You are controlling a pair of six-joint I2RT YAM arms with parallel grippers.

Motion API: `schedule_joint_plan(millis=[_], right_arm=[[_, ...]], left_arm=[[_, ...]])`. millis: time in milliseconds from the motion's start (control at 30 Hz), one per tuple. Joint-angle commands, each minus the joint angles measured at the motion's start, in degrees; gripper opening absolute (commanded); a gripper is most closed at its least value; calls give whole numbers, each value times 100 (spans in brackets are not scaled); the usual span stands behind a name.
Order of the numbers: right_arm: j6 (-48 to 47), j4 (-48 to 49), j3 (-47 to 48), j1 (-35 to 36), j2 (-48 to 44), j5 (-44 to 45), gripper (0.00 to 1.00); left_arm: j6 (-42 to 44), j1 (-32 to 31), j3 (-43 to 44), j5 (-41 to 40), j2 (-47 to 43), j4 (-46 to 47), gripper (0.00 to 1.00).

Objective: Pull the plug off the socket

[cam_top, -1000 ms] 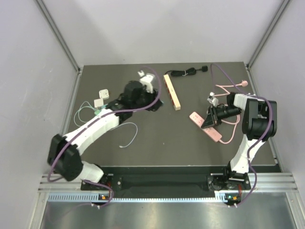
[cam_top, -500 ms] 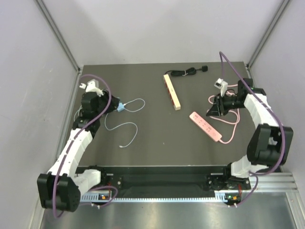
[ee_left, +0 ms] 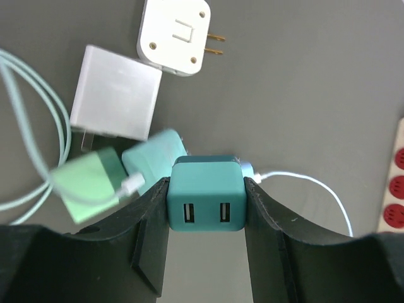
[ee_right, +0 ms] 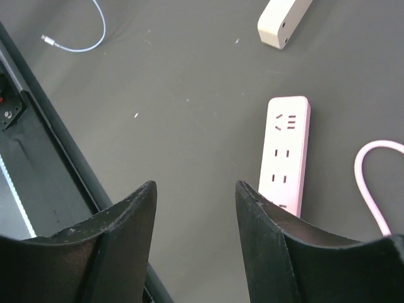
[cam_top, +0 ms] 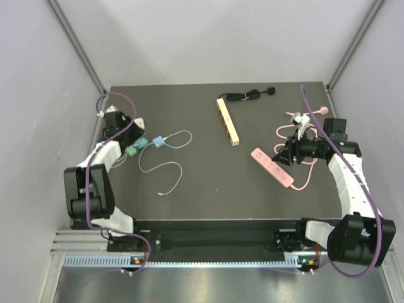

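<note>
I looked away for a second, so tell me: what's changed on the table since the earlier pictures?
The left arm swung from the table's middle back to the left edge; the left pincer grips a teal charger. The right pincer has opened and sits empty near the pink strip. The pink strip, beige strip and black cable stayed put.

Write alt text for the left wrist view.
The left gripper clamps a teal two-port USB charger between its black fingers. Behind it on the dark table lie a blurred light-green charger, a white cube adapter and a white two-prong plug.
</note>
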Motion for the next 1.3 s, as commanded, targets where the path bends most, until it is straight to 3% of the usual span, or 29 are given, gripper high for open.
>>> schedule_joint_plan(millis=[0,300,633,700,1000,1133,1200,1267], right_arm=[[-190,386,-42,-168,-274,-377,54],[-313,290,-77,-466,-362,-562,57],[-480,131,-34,-695,-353,-755,59],[-497,105,-42,-739,-362,-773,59],[-594,25,-42,-1011,-485,-922,64],[-585,60,-60,-1143,-572,-957,68],[-576,61,-60,-1240,-599,-1010,71],[-559,52,-51,-1406,-687,-1080,76]], left_arm=[[250,42,492,122,432,391,8],[479,42,1125,456,1320,-127,34],[629,51,1257,561,1181,-224,70],[672,51,1257,579,1014,-233,76],[700,51,846,684,-250,-93,78],[410,42,222,1604,-1041,424,82],[129,42,-225,2001,-1516,715,99],[92,-63,-656,2485,-2026,917,99]])
